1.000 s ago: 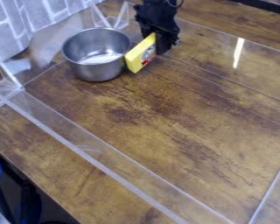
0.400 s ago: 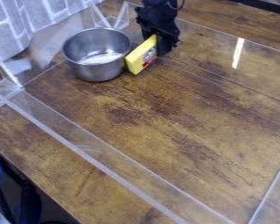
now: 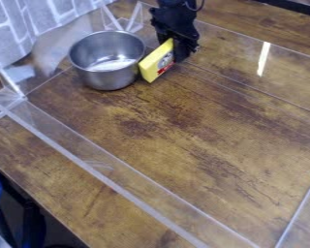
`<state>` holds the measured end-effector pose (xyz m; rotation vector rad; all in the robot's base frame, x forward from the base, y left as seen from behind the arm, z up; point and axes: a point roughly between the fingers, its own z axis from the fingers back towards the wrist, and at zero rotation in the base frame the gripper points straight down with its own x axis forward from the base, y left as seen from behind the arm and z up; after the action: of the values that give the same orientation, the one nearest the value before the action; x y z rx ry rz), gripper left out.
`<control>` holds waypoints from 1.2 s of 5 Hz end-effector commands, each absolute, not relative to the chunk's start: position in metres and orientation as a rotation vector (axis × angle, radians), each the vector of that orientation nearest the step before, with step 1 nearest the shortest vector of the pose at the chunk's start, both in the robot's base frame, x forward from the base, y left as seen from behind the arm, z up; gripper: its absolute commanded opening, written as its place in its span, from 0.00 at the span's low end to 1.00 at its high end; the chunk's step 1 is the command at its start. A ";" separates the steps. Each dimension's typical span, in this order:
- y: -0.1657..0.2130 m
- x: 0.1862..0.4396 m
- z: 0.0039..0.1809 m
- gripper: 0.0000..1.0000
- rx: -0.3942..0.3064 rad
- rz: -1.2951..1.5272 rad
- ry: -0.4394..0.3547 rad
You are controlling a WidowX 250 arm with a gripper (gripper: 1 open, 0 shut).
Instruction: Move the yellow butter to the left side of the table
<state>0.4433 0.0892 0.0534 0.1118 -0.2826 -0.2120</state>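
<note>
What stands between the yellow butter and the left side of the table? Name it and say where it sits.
The steel bowl sits right beside the yellow butter, on its left in the picture, so a straight slide that way meets it. The gripper is already at the butter's right end. The table in front lies bare.

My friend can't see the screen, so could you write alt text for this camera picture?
A black robot gripper is shut on a small yellow butter block at the far end of a dark wooden table. The butter sits right beside a steel bowl, and clear plastic walls edge the table.
</note>
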 end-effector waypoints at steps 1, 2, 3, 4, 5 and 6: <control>0.104 0.444 0.082 0.00 0.143 -0.186 -0.340; 0.107 0.443 0.085 0.00 0.149 -0.185 -0.336; 0.109 0.443 0.085 0.00 0.152 -0.183 -0.335; 0.111 0.443 0.085 0.00 0.153 -0.181 -0.335; 0.112 0.444 0.081 0.00 0.151 -0.181 -0.332; 0.112 0.445 0.078 0.00 0.148 -0.181 -0.329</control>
<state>0.4378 0.1026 0.0527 0.1224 -0.2611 -0.1930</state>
